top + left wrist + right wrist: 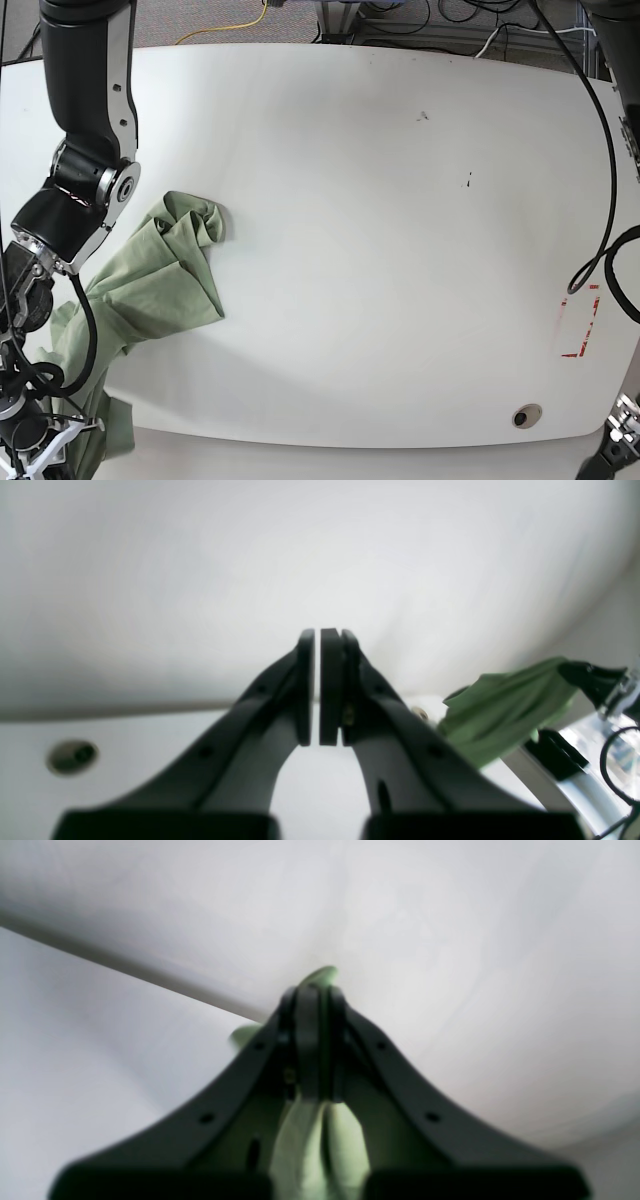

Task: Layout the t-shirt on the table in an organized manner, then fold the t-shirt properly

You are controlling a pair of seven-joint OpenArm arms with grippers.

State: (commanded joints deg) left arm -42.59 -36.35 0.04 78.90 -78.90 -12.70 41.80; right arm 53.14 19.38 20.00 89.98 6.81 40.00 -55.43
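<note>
The pale green t-shirt (160, 270) lies bunched at the left edge of the white table (380, 200), one end trailing off the front left corner. In the right wrist view my right gripper (315, 990) is shut on a fold of the t-shirt (320, 1150), which runs back between the fingers. In the left wrist view my left gripper (317, 632) is shut with nothing between its pads, above the table (150, 760). Off to its right the t-shirt (500, 715) hangs stretched from the other gripper (585, 677). In the base view my left gripper sits at the bottom right corner, mostly cut off.
A round grommet hole (526, 415) sits near the table's front right edge, also visible as the hole (72, 756) in the left wrist view. A red marking (580, 325) lies at the right. A black cable (605, 150) hangs along the right side. Cables lie beyond the far edge.
</note>
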